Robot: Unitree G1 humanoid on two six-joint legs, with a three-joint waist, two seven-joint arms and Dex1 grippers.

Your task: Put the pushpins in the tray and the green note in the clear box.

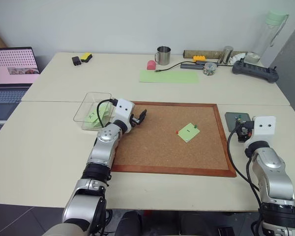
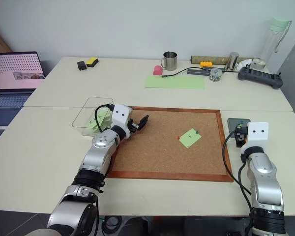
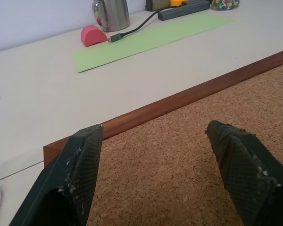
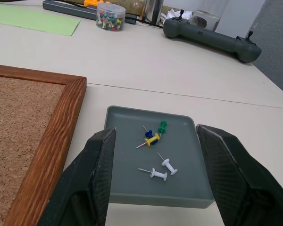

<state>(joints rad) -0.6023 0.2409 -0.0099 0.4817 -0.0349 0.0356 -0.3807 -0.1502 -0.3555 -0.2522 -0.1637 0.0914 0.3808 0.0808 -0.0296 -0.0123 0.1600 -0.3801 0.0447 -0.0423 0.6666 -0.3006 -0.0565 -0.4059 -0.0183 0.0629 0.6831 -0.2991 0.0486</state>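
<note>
green note: sitting on the cork board (image 1: 157, 147), roughly mid-right (image 1: 189, 132), with a red pushpin (image 1: 177, 132) at its left corner and a green pushpin (image 1: 195, 127) at its top edge, so both pins look to be in place
left gripper: over the board's upper-left corner (image 1: 138, 118), fingers spread wide, holding nothing
right gripper: just off the board's right side (image 4: 153, 172), fingers apart and empty, hovering right at the tray (image 4: 188, 125)
clear box (image 1: 88, 101): left of the board, already has some green paper in it
risk: I'd guess yanking the note before both pins are out tears it or flicks a pin off across the table
risk 2: those pin heads are tiny, easy for wide fingers to slip off or knock sideways
wrist vs head view: right wrist view shows loose pins lying in the tray (white, yellow, blue, green); from the head it's just a grey square
</note>
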